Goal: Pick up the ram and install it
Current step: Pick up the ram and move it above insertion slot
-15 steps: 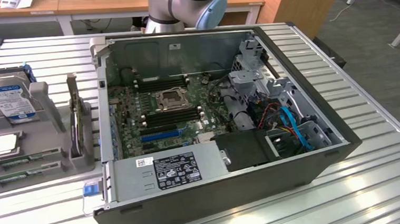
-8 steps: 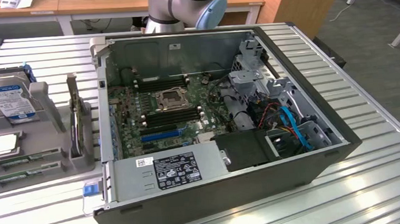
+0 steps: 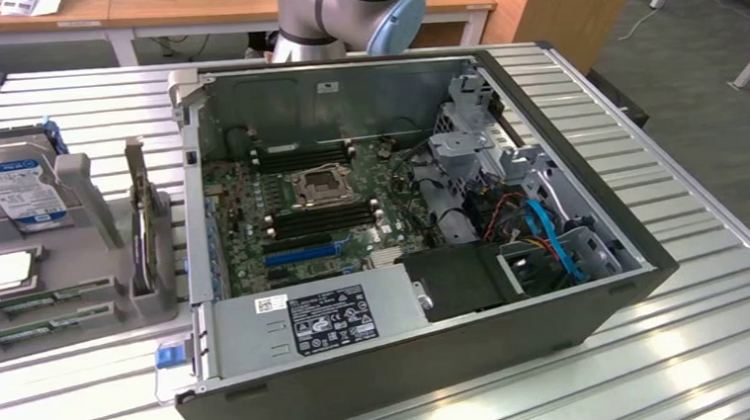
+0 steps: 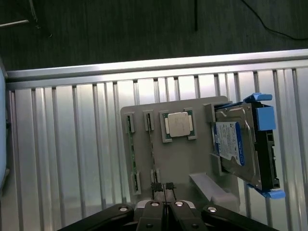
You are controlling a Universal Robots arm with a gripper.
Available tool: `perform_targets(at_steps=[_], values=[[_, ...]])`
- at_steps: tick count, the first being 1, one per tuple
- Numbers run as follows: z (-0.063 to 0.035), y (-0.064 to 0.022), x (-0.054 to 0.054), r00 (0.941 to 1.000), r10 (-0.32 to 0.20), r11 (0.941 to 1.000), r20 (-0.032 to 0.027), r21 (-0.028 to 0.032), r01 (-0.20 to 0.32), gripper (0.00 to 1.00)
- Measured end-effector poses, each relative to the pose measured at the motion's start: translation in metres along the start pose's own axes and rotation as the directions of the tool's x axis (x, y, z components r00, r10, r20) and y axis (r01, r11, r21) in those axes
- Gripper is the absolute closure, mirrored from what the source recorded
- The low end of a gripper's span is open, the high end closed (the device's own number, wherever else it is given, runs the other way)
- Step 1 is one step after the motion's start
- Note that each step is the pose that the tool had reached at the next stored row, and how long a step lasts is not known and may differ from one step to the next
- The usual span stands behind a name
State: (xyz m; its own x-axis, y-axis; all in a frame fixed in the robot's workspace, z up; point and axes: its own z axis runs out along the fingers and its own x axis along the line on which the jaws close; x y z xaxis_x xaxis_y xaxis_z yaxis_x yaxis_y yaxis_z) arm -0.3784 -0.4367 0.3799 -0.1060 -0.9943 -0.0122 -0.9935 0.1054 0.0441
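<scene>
Wrist view: ram point(image 4: 152, 149) near end effector point(image 4: 162, 186)

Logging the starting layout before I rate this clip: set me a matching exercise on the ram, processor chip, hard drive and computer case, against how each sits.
1 ram
2 processor chip
3 hard drive
4 computer case

A side open
B flat in a square recess of the grey holder
C on edge in narrow holder slots
D propped at a tilt at the holder's end

Pairs: 1-C, 2-B, 3-D, 4-A

ram sticks point(image 3: 51, 294) 2 — hard drive point(image 3: 20, 190) 1 — processor point(image 3: 10, 270) 1 — case point(image 3: 400, 367) 1
</scene>
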Motion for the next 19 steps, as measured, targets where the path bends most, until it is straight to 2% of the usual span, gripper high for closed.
perform_targets(at_steps=[5,13,19], values=[[0.0002,0.0001,0.0000,1.0000,-0.004,1.0000,-0.0002,0.0000,0.004,0.90],[0.0007,0.0001,0.0000,0.9988,-0.050,0.9988,-0.0021,-0.0005,0.050,0.90],[0.0007,0.0001,0.0000,0.9987,-0.051,0.9987,-0.0022,-0.0001,0.051,0.90]])
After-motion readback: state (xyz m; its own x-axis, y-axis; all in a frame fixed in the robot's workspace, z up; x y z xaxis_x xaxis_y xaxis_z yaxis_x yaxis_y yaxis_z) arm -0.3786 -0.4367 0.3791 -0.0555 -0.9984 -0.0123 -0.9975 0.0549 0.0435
